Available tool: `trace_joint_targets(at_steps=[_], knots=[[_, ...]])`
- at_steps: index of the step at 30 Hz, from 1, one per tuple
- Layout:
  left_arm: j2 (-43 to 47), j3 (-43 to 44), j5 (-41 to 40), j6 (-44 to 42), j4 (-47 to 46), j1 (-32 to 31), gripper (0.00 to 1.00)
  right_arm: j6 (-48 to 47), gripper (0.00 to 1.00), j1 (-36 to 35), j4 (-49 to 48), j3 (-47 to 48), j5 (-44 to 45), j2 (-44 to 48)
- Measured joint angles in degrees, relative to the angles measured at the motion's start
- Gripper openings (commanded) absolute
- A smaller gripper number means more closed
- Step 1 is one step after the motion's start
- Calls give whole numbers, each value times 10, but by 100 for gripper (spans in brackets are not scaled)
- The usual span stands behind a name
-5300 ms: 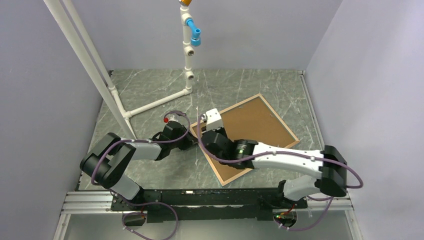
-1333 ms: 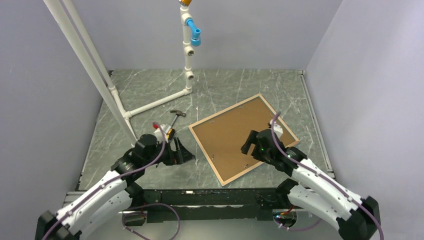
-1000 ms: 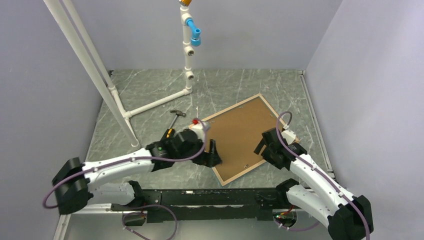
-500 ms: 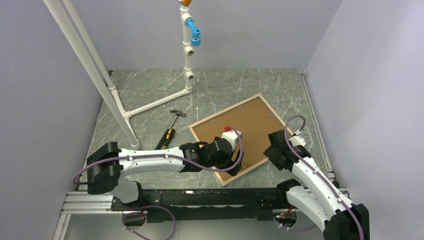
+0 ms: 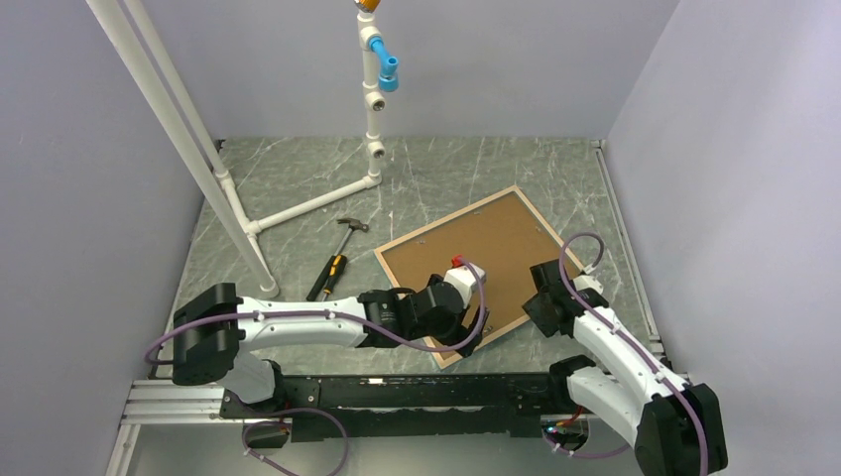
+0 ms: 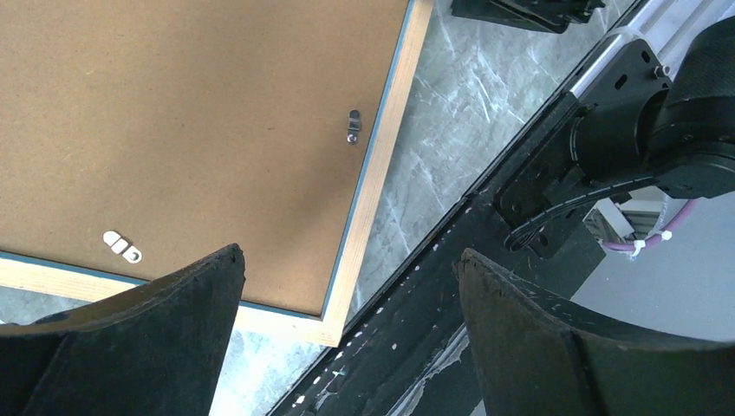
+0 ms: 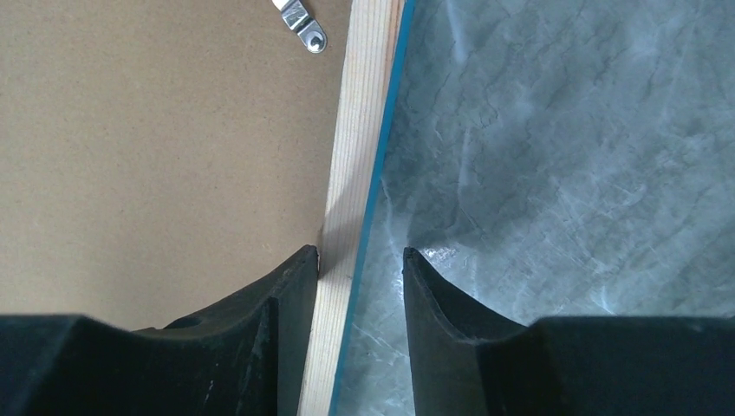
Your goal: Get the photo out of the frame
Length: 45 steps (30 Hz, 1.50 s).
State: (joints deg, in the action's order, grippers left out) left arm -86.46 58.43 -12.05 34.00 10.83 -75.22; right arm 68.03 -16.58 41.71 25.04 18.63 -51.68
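While the frame [image 5: 501,238] lies face down right of centre in the top view, brown board up, my left pincer [image 6: 348,260] hangs wide open over its lower corner. One finger [image 6: 156,321] is above the board, the other beyond the rim, over the black base rail [image 6: 451,251].

My right pincer [image 7: 357,256] stands narrowly open astride the pale wooden rim at the frame's right edge — one finger on the board side, one over the marble table [image 7: 555,156], with a gap beside the turquoise edge. Small metal clips [image 6: 353,126] sit on the board. I cannot see the photo — the board covers it.
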Motion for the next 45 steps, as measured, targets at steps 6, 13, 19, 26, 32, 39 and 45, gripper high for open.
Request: trace_joint_targets(at_steps=[6, 13, 19, 26, 32, 39, 45], knots=[[-3, 0, -19, -20, -4, -17, 95, 10, 9, 4, -23, -11, -11, -11], [-35, 0, -58, -46, -5, -44, 95, 28, 0, 7, -23, 6, -18, -44], [-82, 14, -115, -76, 5, -83, 99, 26, 0, 9, 8, 50, -27, -103], [-155, 92, -217, -100, 53, -137, 99, 22, 0, 11, 61, 88, -60, -103], [-207, 145, -300, -106, 124, -152, 99, 19, 0, 10, 120, 116, -77, -63], [-271, 210, -381, -120, 211, -168, 98, 21, 0, 10, 167, 132, -81, -31], [-326, 278, -457, -118, 292, -189, 89, 21, 0, 10, 185, 144, -87, -30]])
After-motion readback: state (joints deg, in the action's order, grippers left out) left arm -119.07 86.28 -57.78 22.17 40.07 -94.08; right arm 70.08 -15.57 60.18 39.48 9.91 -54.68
